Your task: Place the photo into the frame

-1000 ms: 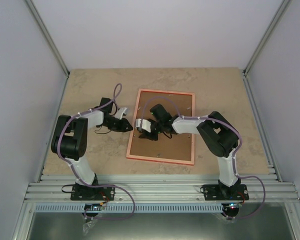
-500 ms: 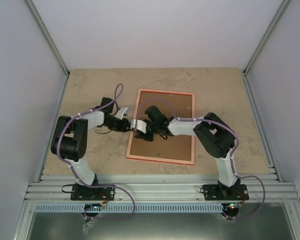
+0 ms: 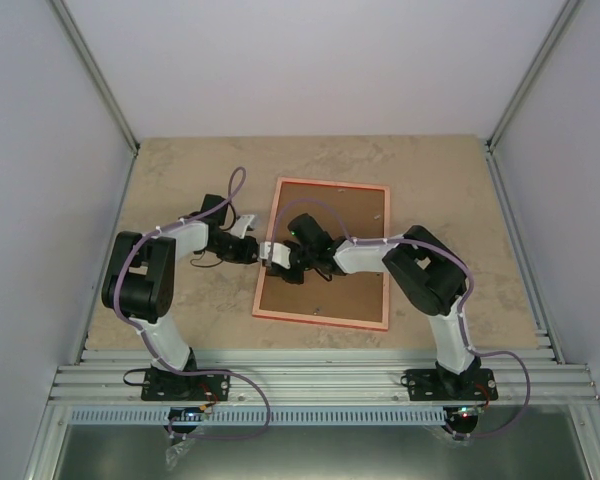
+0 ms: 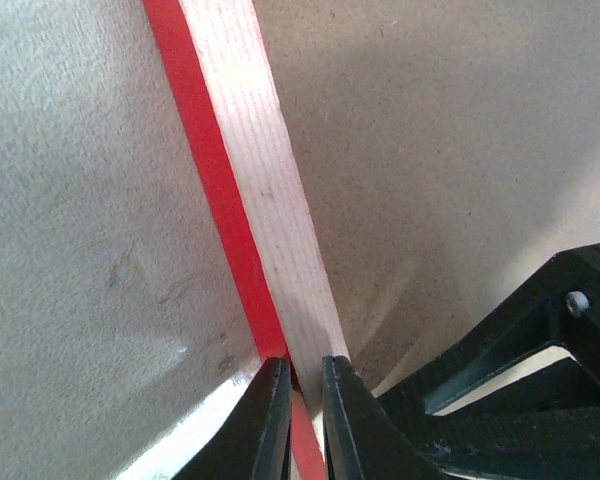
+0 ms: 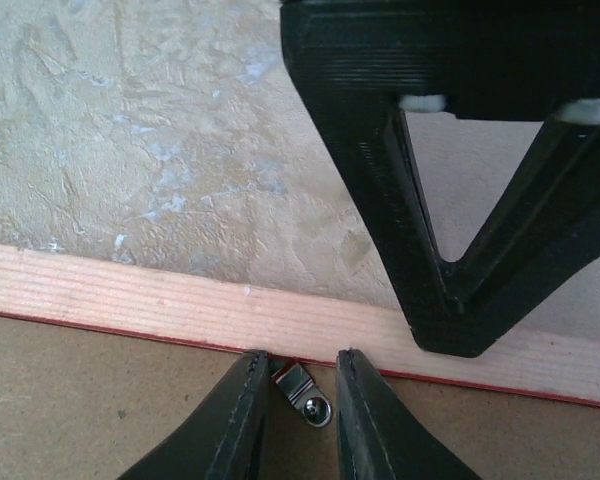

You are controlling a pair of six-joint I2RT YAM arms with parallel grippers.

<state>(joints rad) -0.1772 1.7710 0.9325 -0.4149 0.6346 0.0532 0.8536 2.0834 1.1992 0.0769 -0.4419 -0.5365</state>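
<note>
Right fingers [image 5: 242, 425] stand narrow, one on each side of a small metal clip [image 5: 308, 398] that lies just inside the left rail of the frame [image 5: 170, 300], on the brown board [image 5: 90, 420]. One tip touches the clip's edge, but whether the pair has bitten on it I cannot tell. The clip sits squarely between the tips, not off to either side. The rail beside it runs near to far in the scene, its far end leaning slightly right. Left fingers [image 4: 268, 425] are narrower yet, set at the same rail from its outer, left side, with the red edge and pale back running into the slit between them. Whether they clamp it or only straddle it does not show. The two pairs meet almost tip to tip at about the middle of that rail. The left arm [image 3: 195, 235] reaches in from the left and the right arm [image 3: 375, 250] stretches over the board from the right, so the right one is on the clip and the left one on the wood. The frame lies back up, pale side showing, in the middle of the table [image 3: 450, 165], with the board filling it. No photo shows in any view; it may lie under the board, but that is a guess. The next move, I judge, is a small turn of the clip while the left steadies the rail.
</note>
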